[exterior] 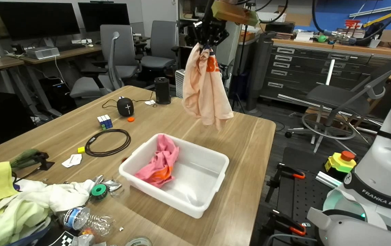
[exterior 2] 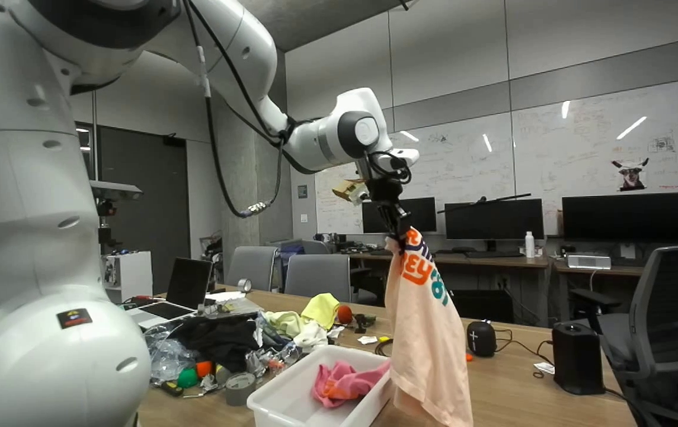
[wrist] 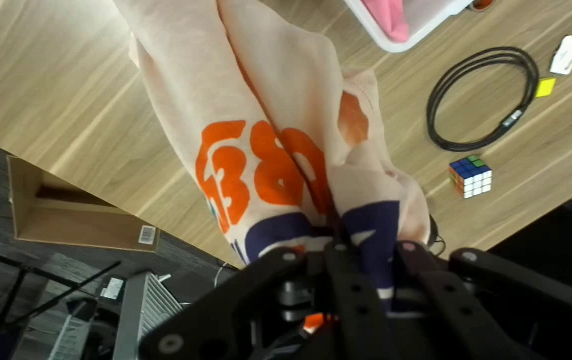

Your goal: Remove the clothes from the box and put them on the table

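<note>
A peach shirt with orange, teal and navy print hangs in both exterior views (exterior: 206, 92) (exterior 2: 425, 338) and fills much of the wrist view (wrist: 186, 70). My gripper (exterior: 207, 43) is shut on its upper end and holds it above the table (exterior: 245, 150), beyond the box. In an exterior view the gripper (exterior 2: 399, 237) points down; in the wrist view cloth shows between the fingers (wrist: 373, 250). The white box (exterior: 197, 174) stands on the table with a crumpled pink cloth (exterior: 163, 157) with an orange patch inside. The cloth (wrist: 390, 20) and box (wrist: 431, 24) show partly in the wrist view.
A coiled black cable (exterior: 108, 142), a Rubik's cube (exterior: 105, 122), a round speaker (exterior: 125, 106) and a black box-shaped speaker (exterior: 162, 90) stand beyond the box. A heap of clothes (exterior: 55, 195), a plastic bottle (exterior: 79, 218) and tape lie beside it. Office chairs stand past the table's edge.
</note>
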